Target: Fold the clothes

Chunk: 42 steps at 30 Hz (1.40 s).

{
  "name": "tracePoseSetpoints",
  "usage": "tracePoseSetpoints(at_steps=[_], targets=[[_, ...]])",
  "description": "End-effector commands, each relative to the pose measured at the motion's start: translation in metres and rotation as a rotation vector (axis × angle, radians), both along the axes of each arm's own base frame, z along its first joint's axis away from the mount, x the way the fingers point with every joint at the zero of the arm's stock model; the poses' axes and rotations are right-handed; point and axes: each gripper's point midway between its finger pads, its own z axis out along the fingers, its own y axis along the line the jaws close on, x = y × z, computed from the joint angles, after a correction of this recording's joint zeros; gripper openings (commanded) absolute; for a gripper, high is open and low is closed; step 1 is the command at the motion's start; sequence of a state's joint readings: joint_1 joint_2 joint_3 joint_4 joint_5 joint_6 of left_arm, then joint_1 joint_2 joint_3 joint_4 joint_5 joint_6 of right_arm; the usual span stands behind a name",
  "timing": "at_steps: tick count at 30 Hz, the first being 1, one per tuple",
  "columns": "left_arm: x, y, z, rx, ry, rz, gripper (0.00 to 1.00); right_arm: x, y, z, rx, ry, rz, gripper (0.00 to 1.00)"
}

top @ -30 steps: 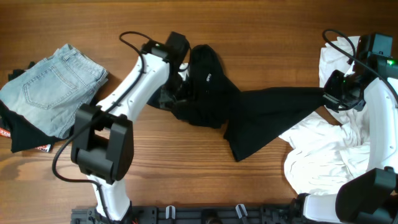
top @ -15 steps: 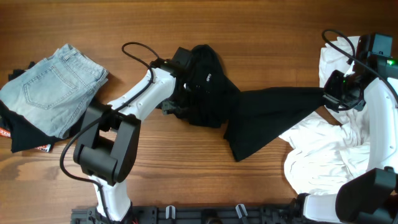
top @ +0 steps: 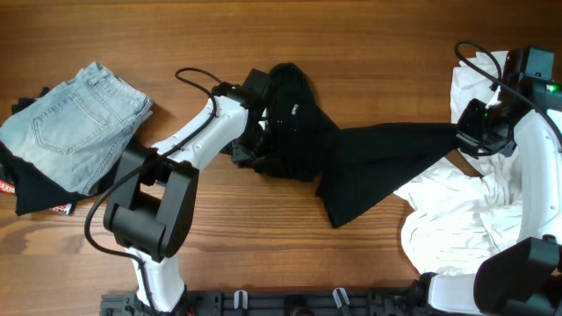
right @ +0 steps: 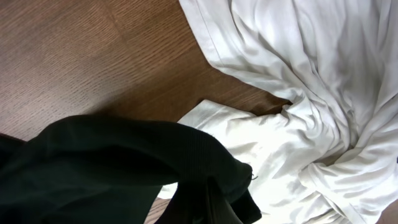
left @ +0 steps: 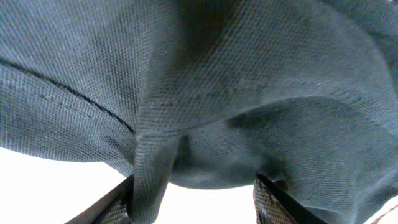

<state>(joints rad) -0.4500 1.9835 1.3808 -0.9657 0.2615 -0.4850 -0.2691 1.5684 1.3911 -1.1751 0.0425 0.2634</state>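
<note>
A black garment [top: 369,154] lies stretched across the middle of the wooden table, bunched at its left end [top: 294,110]. My left gripper [top: 255,145] is pressed into that bunch; in the left wrist view its open fingers [left: 193,202] straddle dark cloth [left: 217,93] that fills the frame. My right gripper [top: 465,136] is shut on the garment's right end, and the right wrist view shows the black cloth [right: 124,168] gathered at the jaws [right: 217,205].
A pile of white clothes [top: 465,219] lies at the right, under my right arm, and shows in the right wrist view [right: 298,93]. Folded light blue jeans [top: 75,123] rest on a dark garment [top: 35,189] at the left edge.
My left arm has swung its elbow toward the table's front and pushed the gripper down into the bunched left end of the black garment. The right arm has not moved.
</note>
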Motion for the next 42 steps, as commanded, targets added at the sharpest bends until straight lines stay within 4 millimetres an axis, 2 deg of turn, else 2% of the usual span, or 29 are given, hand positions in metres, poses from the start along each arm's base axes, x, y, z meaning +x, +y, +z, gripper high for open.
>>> tracePoseSetpoints(at_steps=[1, 4, 10, 14, 16, 18, 20, 21, 26, 36, 42], targets=[[-0.006, 0.007, 0.004, 0.026, 0.01, 0.005, 0.57, 0.003, -0.002, 0.011, -0.021, -0.031, 0.013, 0.05], [-0.014, 0.007, 0.004, 0.04, 0.037, -0.006, 0.56, 0.003, -0.002, 0.011, -0.021, -0.031, 0.013, 0.05], [0.001, -0.014, 0.003, 0.025, -0.066, -0.026, 0.55, 0.002, -0.001, 0.011, -0.019, -0.025, 0.014, 0.05], [-0.002, -0.016, 0.002, 0.041, -0.072, -0.043, 0.31, 0.001, -0.001, 0.011, -0.019, -0.024, 0.013, 0.05], [0.003, -0.006, 0.0, 0.094, -0.094, -0.038, 0.27, 0.001, -0.001, 0.011, -0.019, -0.023, 0.013, 0.05], [0.013, 0.015, -0.001, 0.19, -0.139, -0.022, 0.24, 0.001, -0.001, 0.011, -0.019, -0.023, 0.014, 0.05], [0.02, 0.026, -0.001, 0.225, -0.154, -0.003, 0.34, 0.001, -0.001, 0.011, -0.019, -0.023, 0.014, 0.05], [0.018, 0.029, -0.001, 0.23, -0.144, 0.002, 0.36, 0.001, -0.001, 0.011, -0.019, -0.023, 0.014, 0.05], [0.01, 0.03, -0.001, 0.243, -0.117, -0.011, 0.38, 0.001, -0.001, 0.011, -0.019, -0.024, 0.013, 0.05], [0.002, 0.0, -0.002, 0.201, -0.141, -0.059, 0.39, 0.001, -0.001, 0.011, -0.018, -0.02, 0.013, 0.05], [0.006, 0.017, -0.013, 0.289, -0.177, -0.058, 0.41, 0.0, -0.001, 0.011, -0.019, -0.017, 0.021, 0.05]])
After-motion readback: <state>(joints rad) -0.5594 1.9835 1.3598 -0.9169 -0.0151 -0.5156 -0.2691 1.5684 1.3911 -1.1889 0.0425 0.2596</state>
